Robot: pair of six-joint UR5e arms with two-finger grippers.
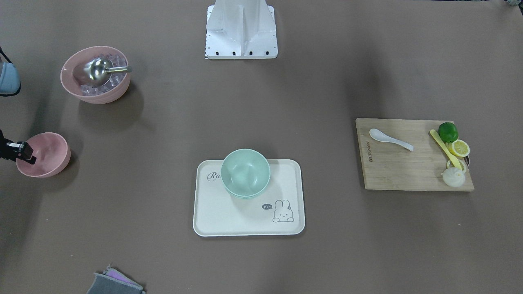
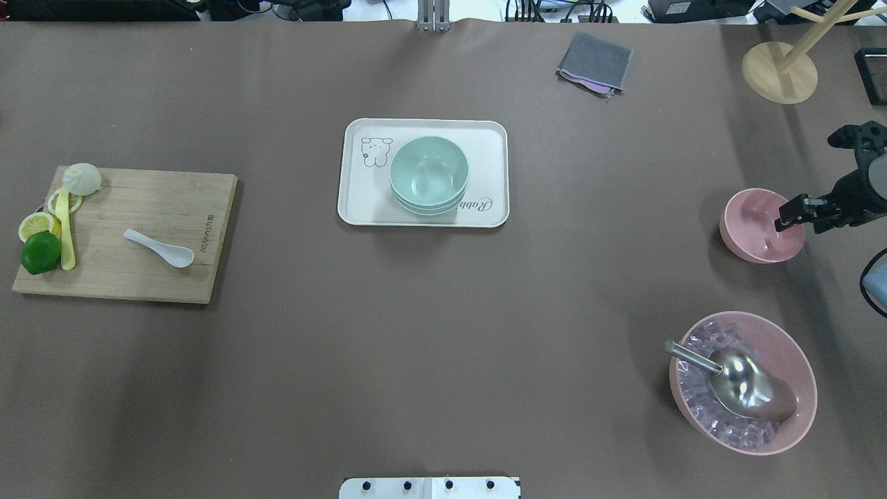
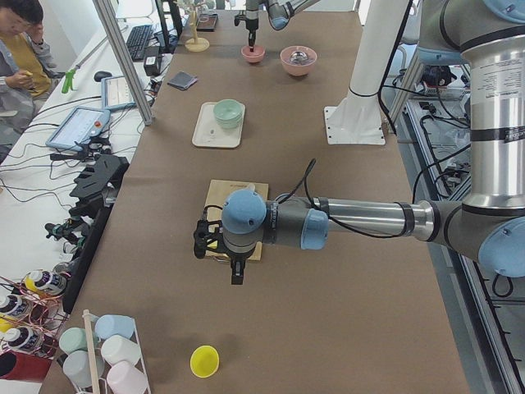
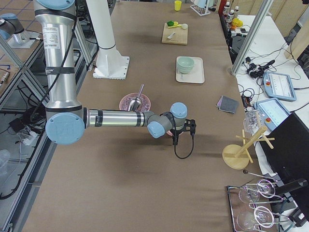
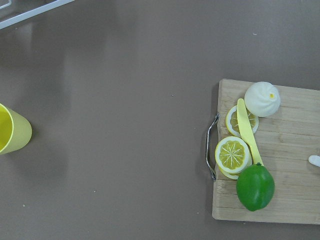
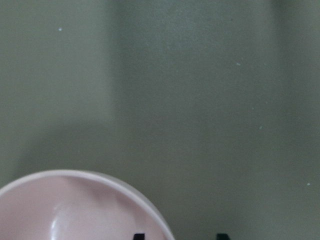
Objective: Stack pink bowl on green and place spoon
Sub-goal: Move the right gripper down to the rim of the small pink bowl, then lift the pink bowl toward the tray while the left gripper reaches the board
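At overhead frame's right edge, right gripper (image 2: 788, 213) spread astride pink bowl (image 2: 752, 232) rim; green bowl (image 2: 428, 173) on centre tray (image 2: 360, 208); spoon (image 2: 159, 247) on board (image 2: 138, 277) at left; left gripper (image 3: 237, 277) state: cannot tell

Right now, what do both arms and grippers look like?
Silver tubes, grey joints, light-blue caps on left arm and right arm. Black cables: along the left forearm, looping below the right wrist. Black, blocky left gripper and right gripper.
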